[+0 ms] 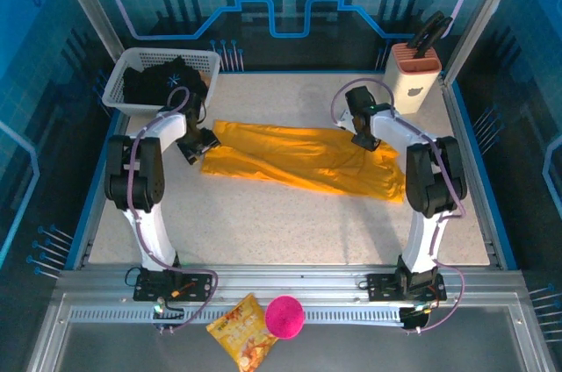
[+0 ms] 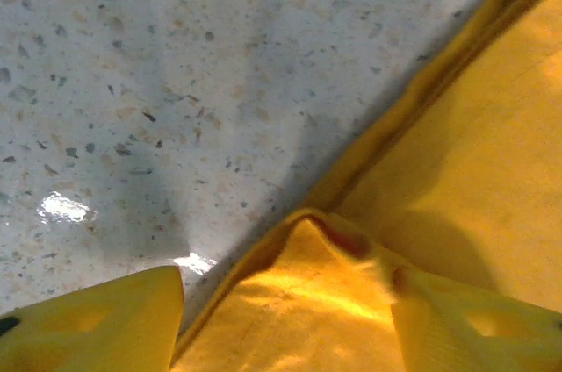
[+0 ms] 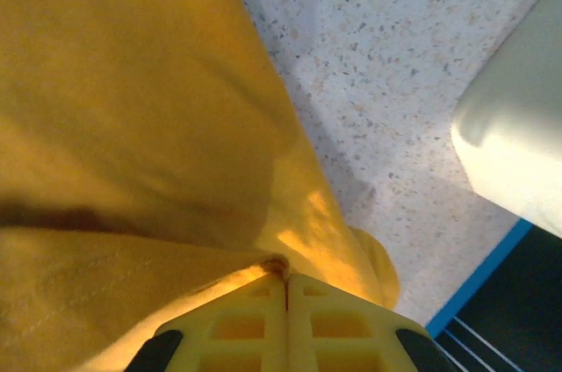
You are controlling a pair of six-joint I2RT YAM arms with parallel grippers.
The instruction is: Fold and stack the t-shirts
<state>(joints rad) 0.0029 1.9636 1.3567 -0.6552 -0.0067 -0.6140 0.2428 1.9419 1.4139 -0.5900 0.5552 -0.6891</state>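
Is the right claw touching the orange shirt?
Touching. The right wrist view shows the right gripper shut, with a fold of the orange shirt pinched at its fingertips.

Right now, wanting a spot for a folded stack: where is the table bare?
Bare: the near strip of table between tee and arm bases; also the back, between basket and knife block. Crowded: the middle, where the tee lies.

A mustard-orange t-shirt (image 1: 303, 161) lies as a long crumpled band on the speckled surface (image 1: 290, 223), the left end effector (image 1: 198, 146) at its left end and the right end effector (image 1: 363, 139) at its far edge. Beyond its left end a white basket (image 1: 116, 89) holds a black t-shirt (image 1: 158, 82); beyond its right end stands a knife block (image 1: 413, 74).
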